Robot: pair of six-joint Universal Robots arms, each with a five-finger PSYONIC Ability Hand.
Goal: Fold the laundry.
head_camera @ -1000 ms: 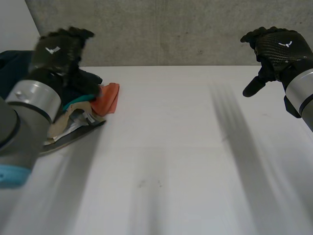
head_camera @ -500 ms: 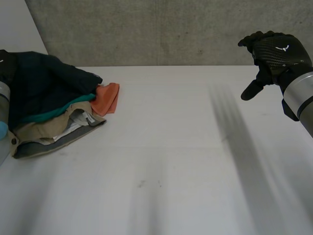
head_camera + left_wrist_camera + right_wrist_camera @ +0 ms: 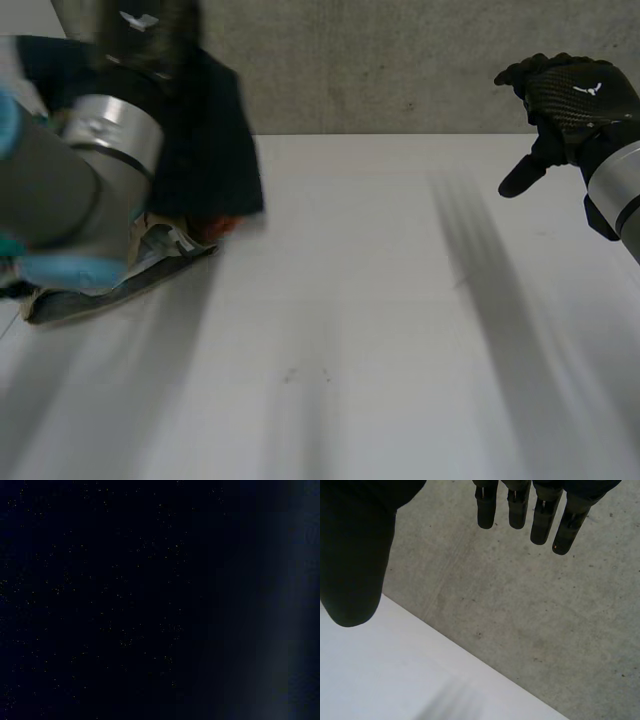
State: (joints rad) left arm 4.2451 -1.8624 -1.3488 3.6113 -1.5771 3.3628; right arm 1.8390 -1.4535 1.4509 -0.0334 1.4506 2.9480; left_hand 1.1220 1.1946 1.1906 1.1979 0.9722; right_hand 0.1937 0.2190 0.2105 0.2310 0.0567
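**Left hand (image 3: 140,22).** It is high over the far left corner of the table (image 3: 360,320), above the laundry pile (image 3: 110,292). A dark navy garment (image 3: 215,140) hangs beside and below it, behind the left arm (image 3: 70,190). In the left wrist view, dark cloth lies right against the camera and hides the hand. This hand has hold of the garment.

**Garment and pile.** The navy garment hangs roughly upright, and its lower hem reaches the top of the pile. A khaki garment (image 3: 165,243) lies beneath it. An orange piece (image 3: 225,226) shows just under the hem.

**Right hand (image 3: 575,95).** It is raised at the far right of the table, before the concrete wall (image 3: 400,60). Its fingers are straight and set apart from the thumb, and it holds nothing.

**Governing relation.** All the laundry lies on the left side. The bare middle of the table separates it from the right hand, which is well apart. The left arm is the nearer one.

**Judgement.**
- The next move probably calls for carrying the navy garment toward the bare middle, between the two hands. There the right hand could take a free edge.
- Risk: the hem may drag the orange piece along.
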